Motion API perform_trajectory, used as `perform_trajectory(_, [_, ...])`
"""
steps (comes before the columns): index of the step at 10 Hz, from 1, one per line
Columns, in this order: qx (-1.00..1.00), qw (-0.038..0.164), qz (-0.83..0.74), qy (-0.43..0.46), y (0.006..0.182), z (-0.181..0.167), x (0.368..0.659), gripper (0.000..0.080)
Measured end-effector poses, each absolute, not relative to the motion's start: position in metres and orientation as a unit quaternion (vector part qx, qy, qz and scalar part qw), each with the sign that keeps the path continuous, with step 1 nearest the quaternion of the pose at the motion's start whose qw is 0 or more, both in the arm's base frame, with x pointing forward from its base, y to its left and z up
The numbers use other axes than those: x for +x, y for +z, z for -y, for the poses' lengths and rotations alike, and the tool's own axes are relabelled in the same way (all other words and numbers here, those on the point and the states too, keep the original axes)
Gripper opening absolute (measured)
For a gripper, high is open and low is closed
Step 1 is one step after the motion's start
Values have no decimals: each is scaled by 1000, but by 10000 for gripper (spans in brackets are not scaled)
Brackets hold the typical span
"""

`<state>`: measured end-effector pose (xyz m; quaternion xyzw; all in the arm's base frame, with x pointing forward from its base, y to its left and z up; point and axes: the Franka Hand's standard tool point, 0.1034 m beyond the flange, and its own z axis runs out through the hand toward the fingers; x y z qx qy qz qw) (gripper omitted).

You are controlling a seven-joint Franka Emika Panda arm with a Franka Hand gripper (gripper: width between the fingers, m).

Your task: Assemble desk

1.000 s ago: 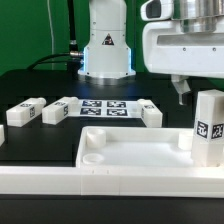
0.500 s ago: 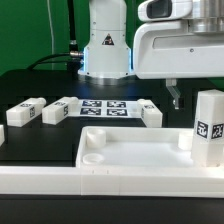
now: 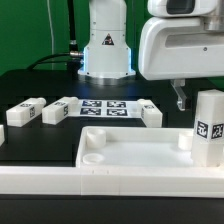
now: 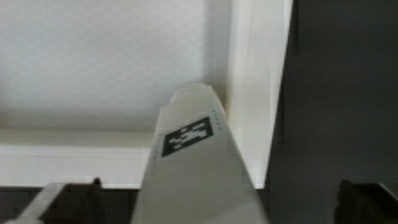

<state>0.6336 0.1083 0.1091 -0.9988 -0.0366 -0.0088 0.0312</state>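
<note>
Shifted slightly toward the exterior view's right, the gripper (image 4: 214, 198) hangs released, jaws wide on either side of the upright leg (image 3: 208, 128), not touching it. Far-left leg (image 3: 25, 113), second leg (image 3: 58, 110), marker board (image 3: 103, 107) and third leg (image 3: 150, 112) lie in a row. In front of them, the tabletop (image 3: 130, 152) bears the upright leg at its right end.

Pictured on one black table (image 3: 25, 88) were one white tray-like tabletop (image 3: 130, 150), four white tagged legs (image 3: 208, 125) (image 3: 22, 113) (image 3: 58, 111) (image 3: 152, 112), one standing upright and three lying flat, along with one marker board (image 3: 105, 107), one long border rail (image 3: 40, 180) and one white robot arm (image 3: 185, 45).
</note>
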Motion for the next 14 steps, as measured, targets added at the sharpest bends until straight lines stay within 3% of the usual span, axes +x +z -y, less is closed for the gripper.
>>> perform_trajectory(3, [-990,29,139,-11,109,-108,633,649])
perform_trajectory(5, [-989,29,147,-10,108,-106,633,422])
perform_trajectory(6, [-989,29,147,-10,108,-106,633,422])
perform_trajectory(7, [-989,28,146,-10,107,-103,633,291])
perform_trajectory(11, [-991,29,133,-9,107,-103,633,291])
perform_trajectory(14, [-998,43,-40,-9,107,-101,634,291])
